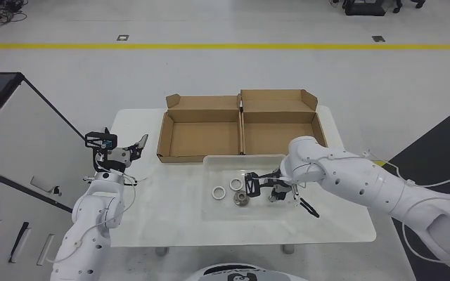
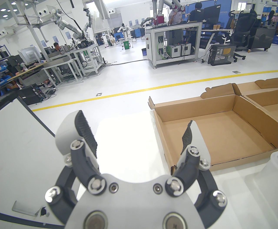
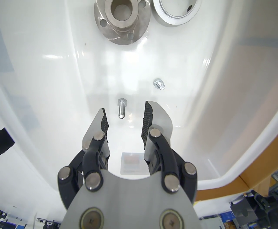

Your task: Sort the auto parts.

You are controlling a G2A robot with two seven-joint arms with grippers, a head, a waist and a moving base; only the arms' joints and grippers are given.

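My R fingers [image 3: 147, 117] down in white tray [image 3: 43, 86], over a bolt [image 3: 121, 108].
Spread, bolt lying between tips, not gripped; L fingers [image 2: 85, 132] spread too, empty, near cardboard box [image 2: 217, 130].

Tray [image 3: 54, 76] was seen as glossy white plastic, flanged hub [image 3: 122, 20] as dull brushed metal, ring [image 3: 177, 13] as smooth bright metal, long bolt [image 3: 121, 108] and short bolt [image 3: 159, 84] as shiny metal, left box [image 1: 200, 139] and right box [image 1: 278, 137] at upper centre as matt brown cardboard, finger pads [image 3: 147, 117] as rough black ribbing.

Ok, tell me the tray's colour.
The tray is glossy white; the right wrist view shows it best.
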